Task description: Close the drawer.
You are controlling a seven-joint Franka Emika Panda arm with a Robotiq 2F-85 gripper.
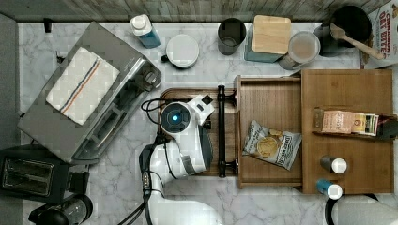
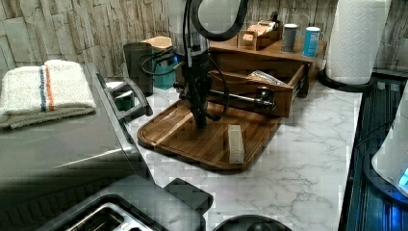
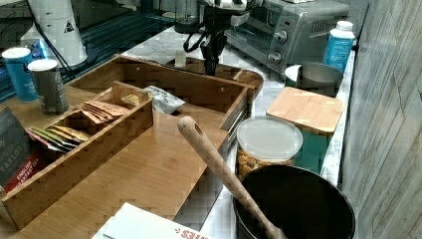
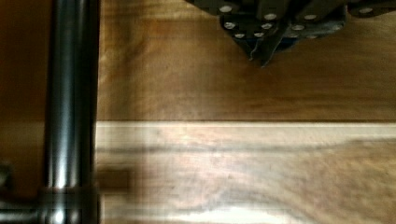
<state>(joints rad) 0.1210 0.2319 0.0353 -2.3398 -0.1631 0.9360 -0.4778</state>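
Looking at the medium-brown wooden drawer [image 1: 270, 101], you see it stands pulled out from the cabinet. Your gripper [image 4: 261, 49], fingers pinched together and empty, hangs beside the long black bar handle [image 1: 221, 131]. Next, push that handle toward the cabinet.

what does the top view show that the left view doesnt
Top view: the chip bag lying flat in the open drawer, and a cereal box at the top view's right.

Left view: a pale block on the dark tray, and a paper towel roll.

Both: the drawer pulled out, its black handle, the gripper over the tray, and the striped towel on the toaster oven.
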